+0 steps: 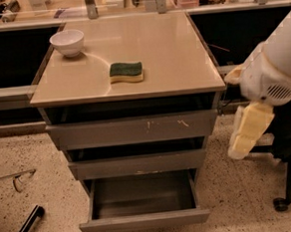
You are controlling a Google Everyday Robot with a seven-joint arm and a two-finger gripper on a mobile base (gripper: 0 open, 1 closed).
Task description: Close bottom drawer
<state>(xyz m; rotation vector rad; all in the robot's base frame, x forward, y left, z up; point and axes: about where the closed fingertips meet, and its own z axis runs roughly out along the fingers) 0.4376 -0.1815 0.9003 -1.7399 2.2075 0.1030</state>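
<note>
The bottom drawer (144,221) of the grey cabinet is pulled well out, and its shallow grey tray (141,193) is empty. Its plain flat front faces me near the bottom of the camera view. Above it, the middle drawer (137,164) and the scratched top drawer (131,130) each stand slightly out. My gripper (247,131), pale yellow under the white arm housing (277,69), hangs to the right of the cabinet at the height of the top and middle drawers. It touches nothing and is well above and to the right of the bottom drawer.
A white bowl (67,42) and a green-and-yellow sponge (126,72) sit on the beige cabinet top (181,55). An office chair base with a wheel (280,204) stands at the right, behind the arm. A black bar (23,229) and a wire object (17,179) lie on the speckled floor at the left.
</note>
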